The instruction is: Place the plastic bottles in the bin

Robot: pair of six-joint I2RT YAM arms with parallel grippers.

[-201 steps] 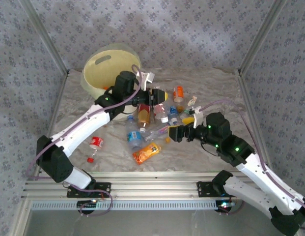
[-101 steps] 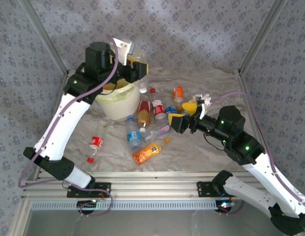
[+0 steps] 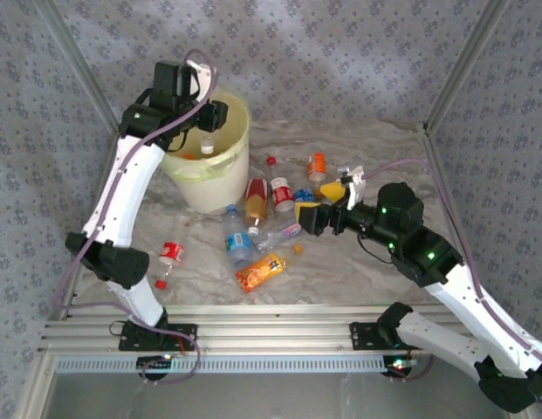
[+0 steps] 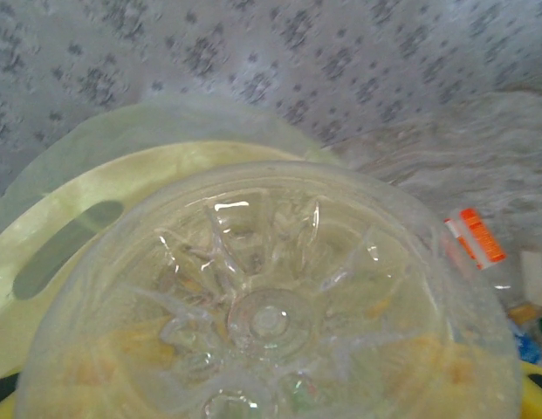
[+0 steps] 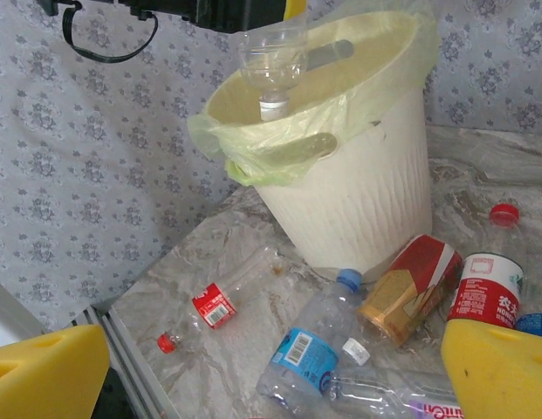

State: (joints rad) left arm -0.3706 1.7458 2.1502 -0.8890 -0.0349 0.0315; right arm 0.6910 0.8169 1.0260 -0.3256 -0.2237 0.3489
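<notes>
The cream-yellow bin (image 3: 215,187) stands upright at the back left with its pale liner folded over the rim. My left gripper (image 3: 213,117) hovers above its mouth, shut on a clear bottle (image 3: 207,145) that hangs neck down with a white cap. In the right wrist view that clear bottle (image 5: 272,58) dangles over the bin (image 5: 358,201). Its ribbed base (image 4: 269,319) covers most of the left wrist view, with the bin rim (image 4: 44,229) behind. My right gripper (image 3: 320,202) stands open and empty, high over the bottle pile.
Loose bottles lie on the marbled table: a red-label one (image 3: 170,254), a blue-label one (image 3: 237,244), an orange-label one (image 3: 260,271), a brown one (image 3: 256,199), a red-and-white one (image 3: 282,194) and an orange one (image 3: 317,166). Patterned walls close in both sides.
My left arm has swung up from the bottle pile to above the bin, carrying the clear bottle. The bin now appears upright and nearer. The right gripper has shifted slightly.
</notes>
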